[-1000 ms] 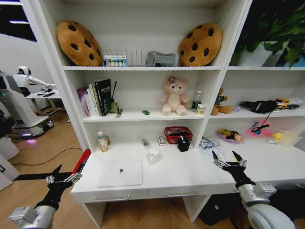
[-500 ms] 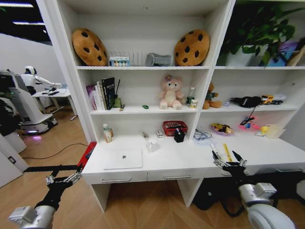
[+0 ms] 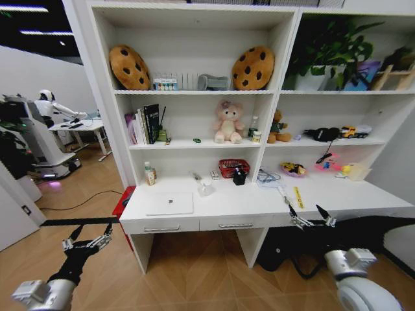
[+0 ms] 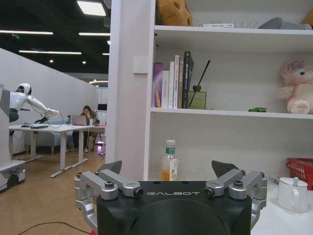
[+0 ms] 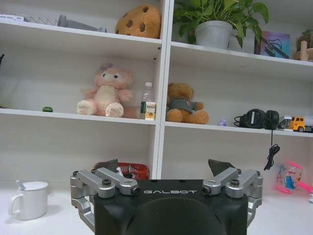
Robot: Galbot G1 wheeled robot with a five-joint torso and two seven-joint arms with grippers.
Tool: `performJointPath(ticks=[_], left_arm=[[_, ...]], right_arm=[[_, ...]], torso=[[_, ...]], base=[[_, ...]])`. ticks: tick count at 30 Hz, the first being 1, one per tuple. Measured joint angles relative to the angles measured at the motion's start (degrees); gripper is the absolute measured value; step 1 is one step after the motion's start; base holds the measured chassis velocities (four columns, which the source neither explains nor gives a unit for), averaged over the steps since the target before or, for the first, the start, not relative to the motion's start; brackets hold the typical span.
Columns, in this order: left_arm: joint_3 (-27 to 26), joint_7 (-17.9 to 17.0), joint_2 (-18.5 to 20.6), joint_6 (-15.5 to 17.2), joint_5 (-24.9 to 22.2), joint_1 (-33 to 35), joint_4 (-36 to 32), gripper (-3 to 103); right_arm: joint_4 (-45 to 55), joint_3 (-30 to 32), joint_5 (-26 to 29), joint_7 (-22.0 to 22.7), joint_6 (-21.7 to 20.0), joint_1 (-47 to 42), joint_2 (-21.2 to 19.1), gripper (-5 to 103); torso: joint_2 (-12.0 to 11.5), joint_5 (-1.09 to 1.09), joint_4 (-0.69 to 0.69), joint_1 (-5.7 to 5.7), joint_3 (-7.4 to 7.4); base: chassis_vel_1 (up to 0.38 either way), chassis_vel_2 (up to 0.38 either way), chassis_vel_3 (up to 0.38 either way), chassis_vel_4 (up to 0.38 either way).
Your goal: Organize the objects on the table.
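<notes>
The silver-white closed laptop [image 3: 170, 203] lies flat on the long white desk [image 3: 259, 208], towards its left end and near the front edge, above a shallow drawer with a slim metal handle [image 3: 157, 228]; behind it, against the back of the desk, a small bottle with an orange label [image 3: 149, 174] stands upright, and just to the laptop's right a white mug [image 3: 206, 188] sits with something thin standing in it; further right a red mesh basket [image 3: 233, 168] rests beside a small black holder [image 3: 239, 177]. On the shelf above, a tiny green toy car [image 3: 197, 140] sits between a row of upright books [image 3: 144, 124] and a pink plush bear [image 3: 227, 122]; a small brown teddy bear [image 3: 278, 127] sits in the next bay. Two cookie-shaped cushions [image 3: 130, 67] lean on the top shelf.

The left gripper [image 3: 86, 241] is held higher than the desk top, just beyond the desk's left end, its dark-tipped fingers [image 4: 111, 168] spread wide with nothing between them; the right gripper [image 3: 311, 219] is held just in front of the desk's front edge on the right, its fingers [image 5: 218, 167] likewise spread apart and holding nothing; both are well clear of the laptop.
</notes>
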Motion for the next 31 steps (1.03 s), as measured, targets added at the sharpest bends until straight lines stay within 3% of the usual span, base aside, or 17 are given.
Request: performJointPath(ticks=[6, 9, 10, 31], left_arm=[[0.0, 0.0, 0.0, 0.0, 0.0, 0.0, 0.0, 100], [0.0, 0.0, 0.0, 0.0, 0.0, 0.0, 0.0, 100], [0.0, 0.0, 0.0, 0.0, 0.0, 0.0, 0.0, 100], [0.0, 0.0, 0.0, 0.0, 0.0, 0.0, 0.0, 100]], right_arm=[[0.0, 0.0, 0.0, 0.0, 0.0, 0.0, 0.0, 100], [0.0, 0.0, 0.0, 0.0, 0.0, 0.0, 0.0, 100], [0.0, 0.0, 0.0, 0.0, 0.0, 0.0, 0.0, 100], [0.0, 0.0, 0.0, 0.0, 0.0, 0.0, 0.0, 100]], torso=[[0.0, 0.0, 0.01, 0.0, 0.0], [0.0, -0.02, -0.05, -0.02, -0.01], [0.0, -0.03, 0.01, -0.04, -0.01], [0.0, -0.01, 0.01, 0.0, 0.0]], base=[[0.154, -0.145, -0.151, 0.154], [0.096, -0.094, -0.089, 0.088], [0.048, -0.02, -0.029, 0.055], [0.006, 0.007, 0.007, 0.002]])
